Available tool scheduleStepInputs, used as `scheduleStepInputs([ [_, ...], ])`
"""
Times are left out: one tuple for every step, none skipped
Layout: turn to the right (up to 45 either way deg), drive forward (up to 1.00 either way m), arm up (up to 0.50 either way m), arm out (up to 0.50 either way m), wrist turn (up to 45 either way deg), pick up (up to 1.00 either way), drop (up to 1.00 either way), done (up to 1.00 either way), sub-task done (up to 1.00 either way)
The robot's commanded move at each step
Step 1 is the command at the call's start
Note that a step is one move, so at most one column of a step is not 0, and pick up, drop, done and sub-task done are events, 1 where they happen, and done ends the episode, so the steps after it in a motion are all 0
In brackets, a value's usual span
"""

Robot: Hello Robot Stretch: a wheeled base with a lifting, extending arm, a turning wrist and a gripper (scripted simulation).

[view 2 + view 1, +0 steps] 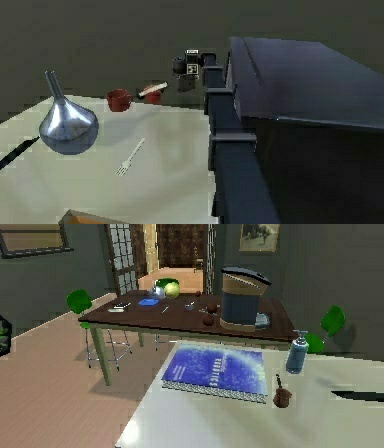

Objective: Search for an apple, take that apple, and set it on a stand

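Nearest me on the pale tabletop (170,170) lie a thin silver fork (130,157) and a bulbous silver metal vase (68,125). Beyond them sits a small red mug (119,99), beside a small red-and-white object (152,92). The dark tool (182,74) is near that object; I cannot tell its grip or whether it holds anything. Farther off, a round yellow-green fruit (172,289) rests on a dark brown tabletop (130,319).
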Motion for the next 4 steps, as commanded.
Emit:
scheduleStepInputs([
  [0.0, 0.0, 0.02, 0.0, 0.0, 0.0, 0.0, 0.0, 0.0],
  [0.0, 0.0, 0.0, 0.0, -45.0, 0.0, 0.0, 0.0, 0.0],
  [0.0, 0.0, 0.0, 0.0, -45.0, 0.0, 0.0, 0.0, 0.0],
  [0.0, 0.0, 0.0, -0.46, 0.0, 0.0, 0.0, 0.0, 0.0],
])
